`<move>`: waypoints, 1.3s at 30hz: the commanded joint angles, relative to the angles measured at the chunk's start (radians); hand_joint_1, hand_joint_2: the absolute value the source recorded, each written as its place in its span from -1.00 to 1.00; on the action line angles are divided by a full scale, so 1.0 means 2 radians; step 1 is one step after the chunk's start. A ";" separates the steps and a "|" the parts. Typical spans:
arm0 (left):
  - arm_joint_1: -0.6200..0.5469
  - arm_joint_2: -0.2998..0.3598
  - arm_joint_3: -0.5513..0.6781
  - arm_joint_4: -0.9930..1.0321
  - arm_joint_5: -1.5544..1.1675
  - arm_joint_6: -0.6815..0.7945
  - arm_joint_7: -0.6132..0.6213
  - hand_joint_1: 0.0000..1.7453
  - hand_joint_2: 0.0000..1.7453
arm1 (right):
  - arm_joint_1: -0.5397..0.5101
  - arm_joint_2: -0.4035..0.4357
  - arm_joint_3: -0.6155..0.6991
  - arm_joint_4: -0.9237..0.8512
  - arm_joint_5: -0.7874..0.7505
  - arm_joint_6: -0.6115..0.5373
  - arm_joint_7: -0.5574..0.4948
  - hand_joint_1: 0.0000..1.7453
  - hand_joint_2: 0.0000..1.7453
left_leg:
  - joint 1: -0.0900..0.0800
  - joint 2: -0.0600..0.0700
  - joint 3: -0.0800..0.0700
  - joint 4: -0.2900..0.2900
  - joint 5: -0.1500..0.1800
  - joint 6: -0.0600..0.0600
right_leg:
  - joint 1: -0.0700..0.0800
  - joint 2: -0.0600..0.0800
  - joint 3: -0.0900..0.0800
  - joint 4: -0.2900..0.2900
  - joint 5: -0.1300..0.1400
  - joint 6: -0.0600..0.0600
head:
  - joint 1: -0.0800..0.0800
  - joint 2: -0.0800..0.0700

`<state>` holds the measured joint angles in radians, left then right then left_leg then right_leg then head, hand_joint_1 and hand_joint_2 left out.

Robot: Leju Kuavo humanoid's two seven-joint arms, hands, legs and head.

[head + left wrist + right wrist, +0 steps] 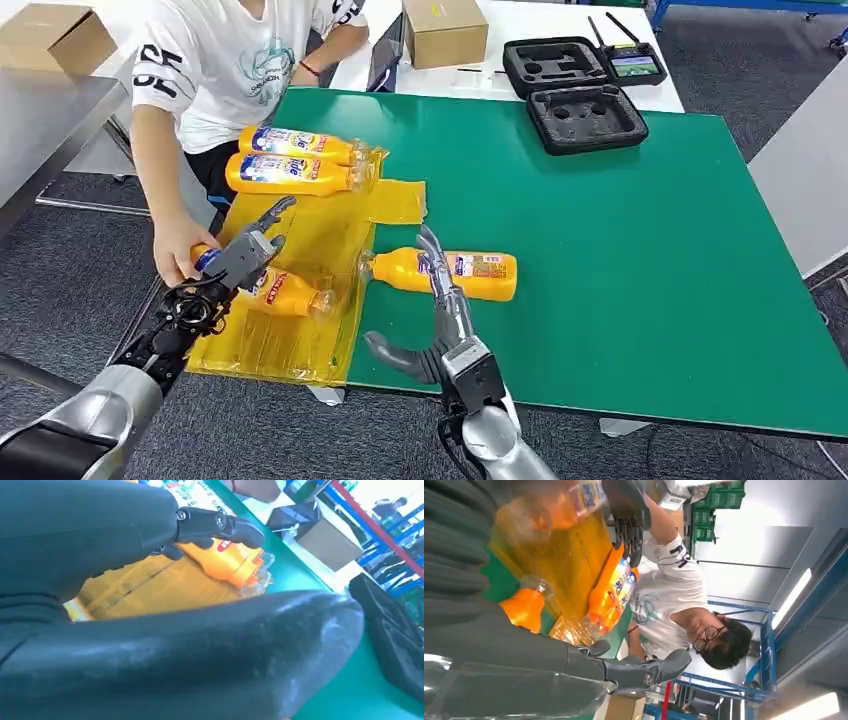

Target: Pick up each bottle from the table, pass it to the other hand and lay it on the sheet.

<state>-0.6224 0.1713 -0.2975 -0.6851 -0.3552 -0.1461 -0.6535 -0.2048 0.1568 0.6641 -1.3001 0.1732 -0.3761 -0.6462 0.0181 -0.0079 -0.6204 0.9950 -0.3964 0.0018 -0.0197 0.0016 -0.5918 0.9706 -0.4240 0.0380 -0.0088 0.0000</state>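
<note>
A green counter [620,240] carries a yellow sheet [320,250] at its left edge. Two orange bottles [295,160] lie side by side at the sheet's far end. The left robot hand [245,250] hovers open over a third bottle [285,292] lying on the sheet; a person's hand [180,250] touches that bottle's base. A fourth bottle [460,272] lies on the counter just right of the sheet, with the right robot hand [435,320] resting over it, fingers spread wide, holding nothing. A black case [585,115] sits at the far edge.
</note>
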 commanded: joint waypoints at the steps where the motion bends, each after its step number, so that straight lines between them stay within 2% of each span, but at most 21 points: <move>1: -0.009 -0.023 0.022 0.009 -0.002 0.001 0.006 -1.00 -1.00 | -0.009 -0.005 -0.009 0.025 0.000 0.000 0.000 -1.00 1.00 | 0.000 0.000 0.001 0.000 0.000 0.000 | 0.000 0.000 0.001 0.000 0.000 -0.001 | 0.000 0.000; 2: -0.009 -0.023 0.022 0.009 -0.002 0.001 0.006 -1.00 -1.00 | -0.009 -0.005 -0.009 0.025 0.000 0.000 0.000 -1.00 1.00 | 0.000 0.000 0.001 0.000 -0.001 0.000 | 0.001 -0.001 0.002 0.000 -0.001 -0.001 | 0.000 0.000; 3: -0.006 -0.035 0.040 0.000 -0.016 0.109 -0.012 -1.00 -1.00 | -0.008 -0.004 -0.010 0.025 0.008 -0.001 0.001 -1.00 1.00 | 0.000 0.000 0.001 0.000 0.000 0.000 | 0.000 0.000 0.001 0.000 0.000 0.000 | 0.000 0.000; 5: -0.009 -0.041 0.039 -0.001 -0.022 0.134 -0.013 -1.00 -1.00 | -0.005 -0.004 -0.011 0.023 0.012 0.000 0.001 -1.00 1.00 | 0.000 -0.001 0.002 0.000 -0.001 0.001 | 0.001 -0.001 0.002 -0.001 -0.001 -0.001 | 0.000 0.000; 6: 0.014 -0.066 0.114 -0.037 0.044 0.255 -0.022 -1.00 -1.00 | -0.034 -0.031 0.014 0.036 0.136 -0.041 0.081 -1.00 1.00 | 0.000 -0.001 0.001 0.000 0.000 0.000 | 0.000 -0.001 0.001 0.000 0.000 -0.001 | 0.000 0.000; 8: 0.031 -0.055 0.104 -0.065 0.056 0.253 -0.015 -1.00 -1.00 | -0.038 -0.034 -0.012 0.034 0.138 -0.016 0.078 -1.00 1.00 | 0.000 0.000 0.002 0.000 -0.001 0.001 | 0.000 0.000 0.002 -0.001 -0.001 -0.001 | 0.000 0.000; 13: 0.102 -0.057 0.163 -0.141 0.189 0.235 0.006 -1.00 -1.00 | -0.076 -0.060 -0.063 0.052 0.266 0.007 0.176 -1.00 1.00 | 0.000 0.001 0.001 -0.001 0.000 0.000 | 0.000 0.001 0.001 -0.001 0.000 0.000 | 0.000 0.000; 15: 0.127 -0.058 0.172 -0.166 0.215 0.233 0.008 -1.00 -1.00 | -0.099 -0.068 -0.077 0.079 0.295 0.015 0.191 -1.00 1.00 | 0.000 0.003 0.002 0.000 -0.001 0.001 | 0.000 0.002 0.002 -0.001 0.000 0.000 | 0.000 0.000; 17: 0.151 -0.053 0.169 -0.190 0.225 0.234 0.006 -1.00 -1.00 | -0.122 -0.068 -0.097 0.123 0.304 0.027 0.184 -1.00 1.00 | 0.000 0.003 0.002 0.000 -0.001 0.001 | 0.000 0.003 0.002 -0.001 0.000 0.000 | 0.000 0.000; 22: 0.144 -0.054 0.167 -0.188 0.226 0.236 0.008 -1.00 -1.00 | -0.116 -0.062 -0.095 0.121 0.308 0.023 0.182 -1.00 1.00 | 0.000 0.001 0.001 0.000 0.000 0.000 | 0.000 0.001 0.001 0.000 0.000 0.000 | 0.000 0.000; 28: 0.143 -0.054 0.167 -0.187 0.226 0.236 0.008 -1.00 -1.00 | -0.115 -0.062 -0.095 0.120 0.309 0.023 0.182 -1.00 1.00 | 0.000 0.001 0.001 0.000 -0.001 0.000 | 0.000 0.001 0.001 0.000 0.000 0.000 | 0.000 0.000; 29: 0.143 -0.054 0.167 -0.187 0.226 0.236 0.008 -1.00 -1.00 | -0.115 -0.062 -0.095 0.120 0.309 0.023 0.182 -1.00 1.00 | 0.000 0.002 0.003 0.001 -0.002 0.001 | 0.001 0.001 0.003 0.000 -0.002 -0.001 | 0.000 0.000; 31: 0.143 -0.054 0.167 -0.187 0.226 0.236 0.008 -1.00 -1.00 | -0.115 -0.062 -0.095 0.120 0.309 0.023 0.182 -1.00 1.00 | 0.000 0.001 0.001 0.000 0.000 0.000 | 0.000 0.001 0.001 0.000 0.000 0.000 | 0.000 0.000; 34: 0.143 -0.054 0.167 -0.187 0.226 0.236 0.008 -1.00 -1.00 | -0.115 -0.062 -0.095 0.120 0.309 0.023 0.182 -1.00 1.00 | 0.000 0.001 0.000 0.000 0.000 0.000 | 0.000 0.001 0.000 0.000 0.000 0.000 | 0.000 0.000; 35: 0.143 -0.054 0.167 -0.187 0.226 0.236 0.008 -1.00 -1.00 | -0.115 -0.062 -0.095 0.120 0.309 0.023 0.182 -1.00 1.00 | 0.000 0.002 0.003 0.001 -0.002 0.001 | 0.001 0.001 0.003 0.000 -0.001 -0.001 | 0.000 0.000; 39: 0.143 -0.054 0.167 -0.187 0.226 0.236 0.008 -1.00 -1.00 | -0.115 -0.062 -0.095 0.120 0.309 0.023 0.182 -1.00 1.00 | 0.000 0.001 0.001 0.000 -0.001 0.000 | 0.000 0.001 0.001 0.000 -0.001 -0.001 | 0.000 0.000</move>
<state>-0.3174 0.0843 0.0156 -1.0803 0.0950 0.3262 -0.6428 -0.3879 0.0408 0.4814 -1.1284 0.7919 -0.3346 -0.2781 0.0180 -0.0054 -0.6215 0.9952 -0.3965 0.0019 -0.0198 0.0035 -0.5926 0.9705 -0.4239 0.0381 -0.0084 0.0000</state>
